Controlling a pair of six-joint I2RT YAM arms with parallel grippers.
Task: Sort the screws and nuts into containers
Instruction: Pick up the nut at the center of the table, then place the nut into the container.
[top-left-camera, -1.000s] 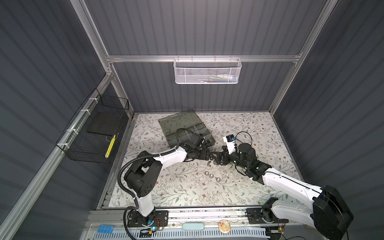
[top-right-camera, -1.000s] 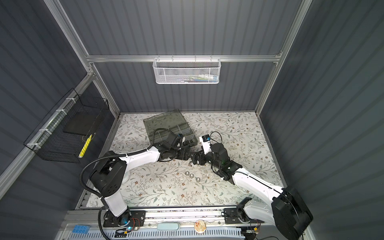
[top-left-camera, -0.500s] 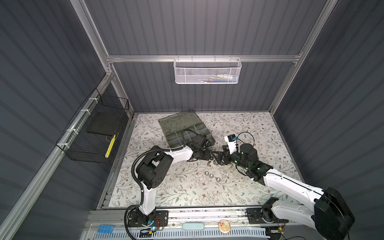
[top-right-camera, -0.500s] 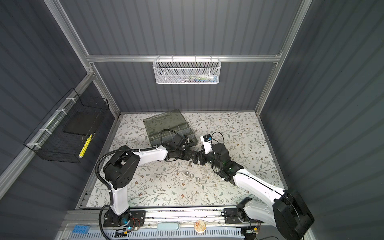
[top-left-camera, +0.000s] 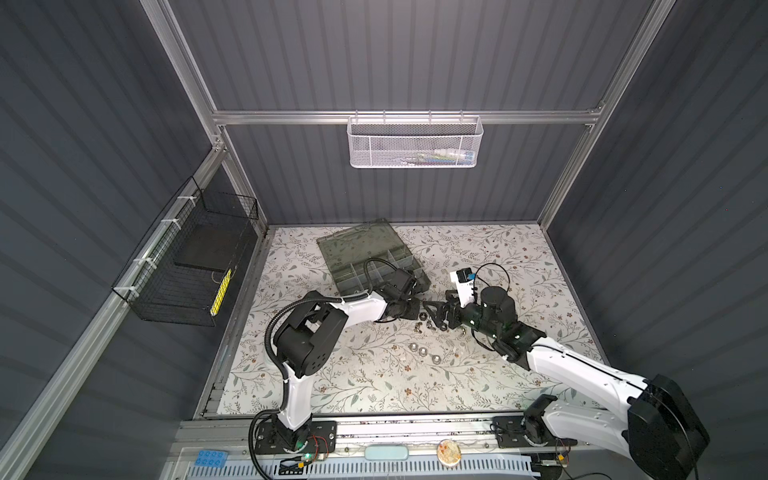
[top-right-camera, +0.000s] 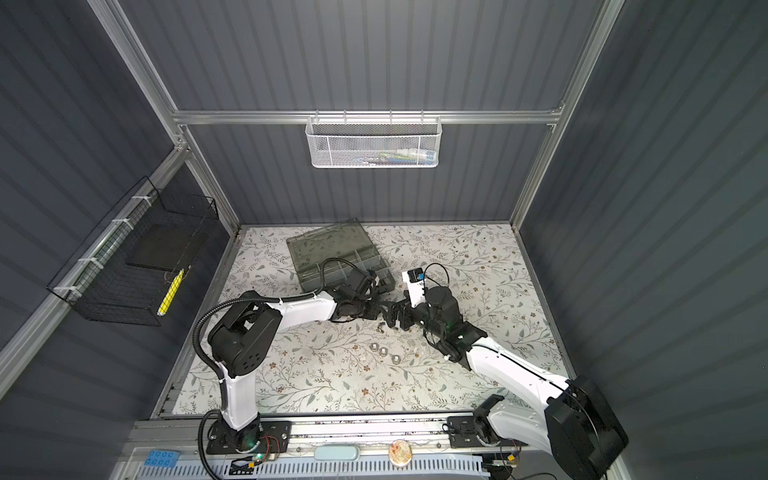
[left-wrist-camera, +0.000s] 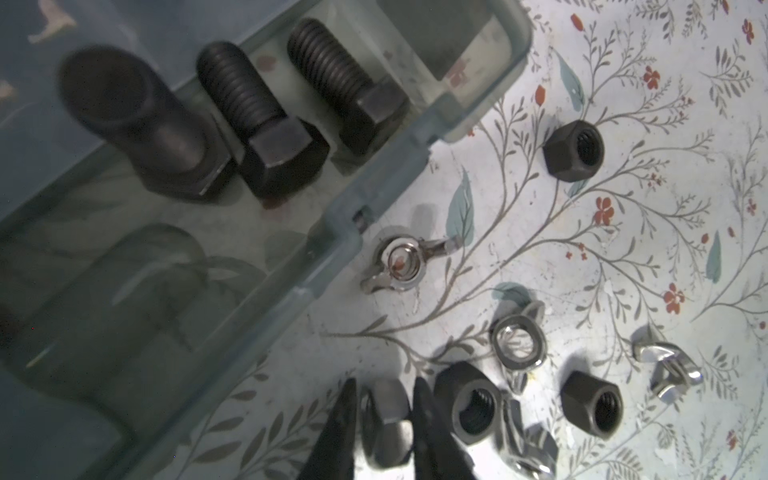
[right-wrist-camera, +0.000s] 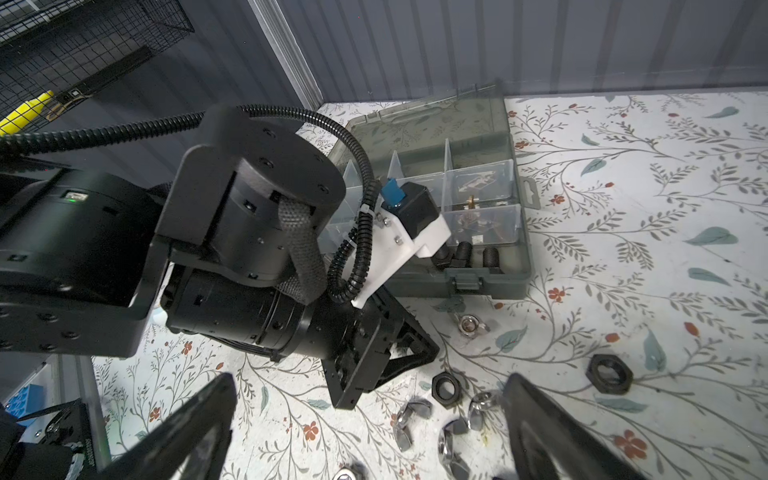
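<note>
The left claw (left-wrist-camera: 385, 386) has its two black wedge fingers pinched on a dark hex nut (left-wrist-camera: 388, 424), down among the loose pieces on the floral tabletop (left-wrist-camera: 623, 199). The spot is just beside the translucent grey-green plastic case (left-wrist-camera: 345, 216). Black threaded bolts (left-wrist-camera: 270, 124) with hex heads lie in its corner compartment. Shiny silver wing nuts (left-wrist-camera: 399, 264) are scattered near the case wall. The right claw (right-wrist-camera: 370, 380) gapes wide and empty over the scatter.
</note>
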